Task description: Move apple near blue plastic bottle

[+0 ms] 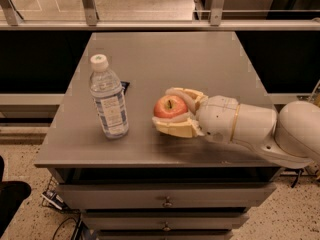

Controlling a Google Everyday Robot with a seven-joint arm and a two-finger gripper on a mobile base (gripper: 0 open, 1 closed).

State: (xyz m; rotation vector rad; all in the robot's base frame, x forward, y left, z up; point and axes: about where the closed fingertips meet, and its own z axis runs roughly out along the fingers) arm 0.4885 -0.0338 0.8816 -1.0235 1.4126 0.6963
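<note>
Hand (pixel 167 109) w/ apple (pixel 170 106) over table (pixel 165 54), nr upright blue plastic bottle (pixel 108 99).

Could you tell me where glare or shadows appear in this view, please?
Camera view: warm, dim light; soft sheen on the far table; a shadow under the gripper, jaws closed on the apple, near the blue plastic bottle, whose shoulder glints.
</note>
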